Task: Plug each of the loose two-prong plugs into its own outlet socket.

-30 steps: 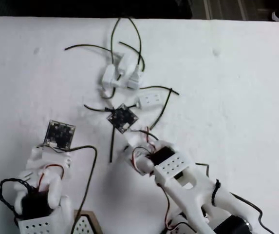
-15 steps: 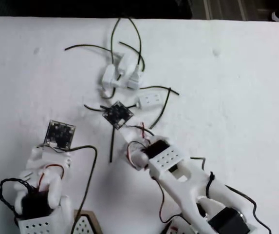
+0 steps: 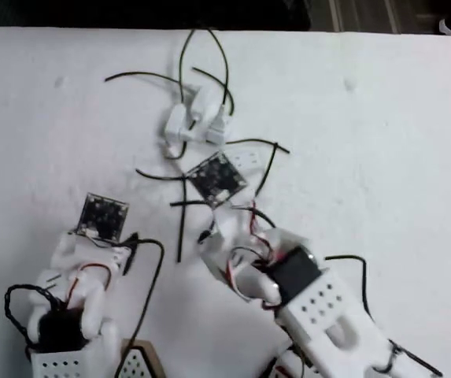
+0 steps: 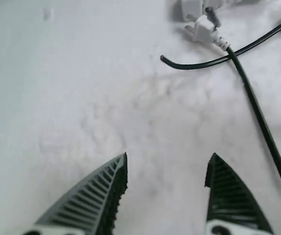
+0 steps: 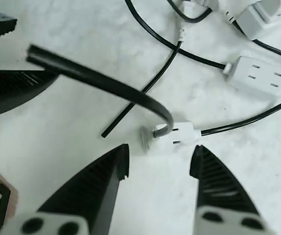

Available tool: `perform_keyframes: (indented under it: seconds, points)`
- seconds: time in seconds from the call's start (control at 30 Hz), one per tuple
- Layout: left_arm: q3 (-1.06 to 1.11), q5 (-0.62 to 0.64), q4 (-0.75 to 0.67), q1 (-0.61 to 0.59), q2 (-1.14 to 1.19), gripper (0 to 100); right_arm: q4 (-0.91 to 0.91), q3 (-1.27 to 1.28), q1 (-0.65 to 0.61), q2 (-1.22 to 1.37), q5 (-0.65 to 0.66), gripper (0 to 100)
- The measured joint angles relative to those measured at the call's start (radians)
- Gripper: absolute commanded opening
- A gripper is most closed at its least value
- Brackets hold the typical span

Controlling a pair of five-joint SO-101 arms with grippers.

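White table (image 3: 382,118), tangled cords (image 4: 259,122).
Right claw (image 5: 161,149) gaped wide, white socket (image 5: 178,134) lay just before its tips; left claw (image 4: 168,156) gaped wide too.

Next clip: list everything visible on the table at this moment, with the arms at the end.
table: one, white, under everything.
cluster: white plugs and sockets bunched together, exact count unclear, far middle of the table.
socket: one, white, lying apart on the near side of the cluster.
second socket: one, white, loose on the table with its cable attached, just ahead of the right gripper.
cables: several, black, spreading out from the cluster.
brown piece: one, near edge between the arms; unclear what it is.
left gripper: one, dark fingers, open, over bare table.
right gripper: one, dark fingers, open, by the second socket.
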Motion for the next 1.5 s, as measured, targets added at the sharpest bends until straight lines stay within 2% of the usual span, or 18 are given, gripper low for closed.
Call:
perform_keyframes:
  seconds: [0.3,0.53,0.73,0.87,1.07,1.27,1.5]
  points:
    - [-0.005,0.06,-0.003,0.227,-0.002,29,0.097,-0.008,0.236,-0.068,-0.115,1.5]
    - [-0.005,0.068,-0.003,0.367,-0.002,29,0.091,-0.008,0.433,-0.086,-0.121,2.3]
    - [-0.064,0.068,0.0,0.408,0.034,30,-0.002,0.018,0.537,-0.086,-0.121,2.3]
    - [-0.215,0.083,0.003,0.42,0.229,30,-0.068,0.074,0.539,-0.086,-0.121,2.3]
    - [-0.402,0.086,-0.005,0.552,0.671,30,-0.106,0.089,0.551,-0.086,-0.121,2.3]
    - [-0.427,0.103,-0.186,0.598,0.959,30,-0.106,0.089,0.618,-0.086,-0.121,2.3]
    - [-0.45,0.104,-0.411,0.601,1.275,29,-0.107,0.089,0.621,-0.086,-0.121,2.3]
